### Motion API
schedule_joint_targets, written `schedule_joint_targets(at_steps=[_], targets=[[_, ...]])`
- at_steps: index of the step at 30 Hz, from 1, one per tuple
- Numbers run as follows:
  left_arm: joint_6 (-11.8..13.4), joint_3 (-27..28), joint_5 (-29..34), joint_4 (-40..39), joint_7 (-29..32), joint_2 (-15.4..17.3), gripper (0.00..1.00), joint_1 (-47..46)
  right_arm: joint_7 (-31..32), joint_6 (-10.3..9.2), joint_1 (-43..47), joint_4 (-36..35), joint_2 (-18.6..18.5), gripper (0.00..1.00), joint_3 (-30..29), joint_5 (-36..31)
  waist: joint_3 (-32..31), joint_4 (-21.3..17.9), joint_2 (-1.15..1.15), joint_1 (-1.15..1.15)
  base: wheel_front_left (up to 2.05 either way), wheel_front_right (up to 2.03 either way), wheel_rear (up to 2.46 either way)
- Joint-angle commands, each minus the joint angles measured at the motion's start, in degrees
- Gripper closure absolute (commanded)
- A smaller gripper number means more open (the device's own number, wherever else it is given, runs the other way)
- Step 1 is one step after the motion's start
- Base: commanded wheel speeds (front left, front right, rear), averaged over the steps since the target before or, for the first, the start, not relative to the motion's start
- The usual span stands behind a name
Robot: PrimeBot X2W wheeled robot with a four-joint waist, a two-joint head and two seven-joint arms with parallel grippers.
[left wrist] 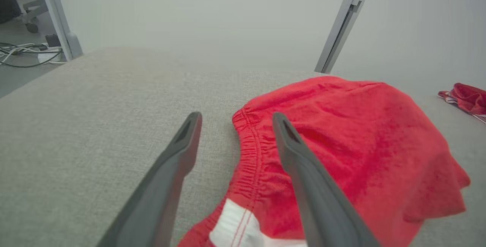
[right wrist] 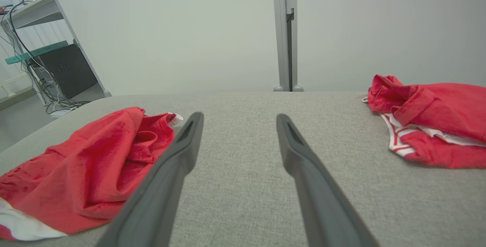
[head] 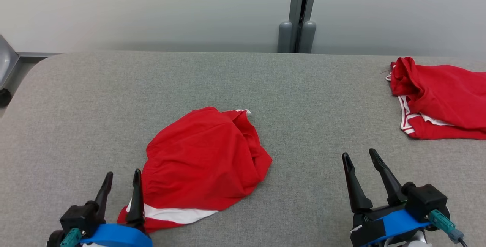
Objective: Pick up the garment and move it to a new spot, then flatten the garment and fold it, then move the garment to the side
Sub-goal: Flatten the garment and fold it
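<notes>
The garment (head: 205, 159) is a pair of red shorts with a white stripe, lying crumpled on the grey table (head: 303, 87) left of centre. My left gripper (head: 123, 173) is open at its lower left edge. In the left wrist view the elastic waistband of the garment (left wrist: 341, 137) runs between the fingers of the left gripper (left wrist: 237, 116), and the right-hand finger lies over the red cloth; nothing is gripped. My right gripper (head: 359, 153) is open over bare table to the right of the garment (right wrist: 87, 163). In its own view the right gripper (right wrist: 239, 115) holds nothing.
A second red garment with white trim (head: 440, 99) lies bunched at the table's far right edge. A grey post (head: 302, 11) stands behind the table against the pale wall. Cables and a shelf (right wrist: 34, 8) are off the table's left side.
</notes>
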Motion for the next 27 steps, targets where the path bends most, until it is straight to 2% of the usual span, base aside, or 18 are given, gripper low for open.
schedule_joint_targets(at_steps=[1,12,21,27], targets=[[-0.05,0.63,0.93,-1.07,-0.14,-0.43,0.00,-0.26,-0.17,0.01,0.45,0.12,-0.32,0.00,-0.10,0.32,-0.18,0.09,0.00,0.00,0.00,0.00,0.00],[0.13,5.83,9.47,-16.83,-0.14,-3.66,0.00,2.00,-0.17,0.01,1.07,0.84,-0.35,0.00,0.18,0.55,-1.25,0.02,0.00,0.00,0.00,0.00,0.00],[0.15,7.67,11.43,-17.40,-0.14,-4.81,0.00,1.27,-0.17,0.01,1.59,3.95,-0.41,0.00,-0.58,0.32,-1.17,0.83,0.00,0.00,0.00,0.00,0.00],[0.04,6.93,11.65,-16.87,-0.14,-4.96,0.00,1.06,-0.18,0.01,-1.30,6.84,-0.95,0.00,2.43,0.03,-0.87,2.22,0.00,0.00,0.00,0.00,0.00]])
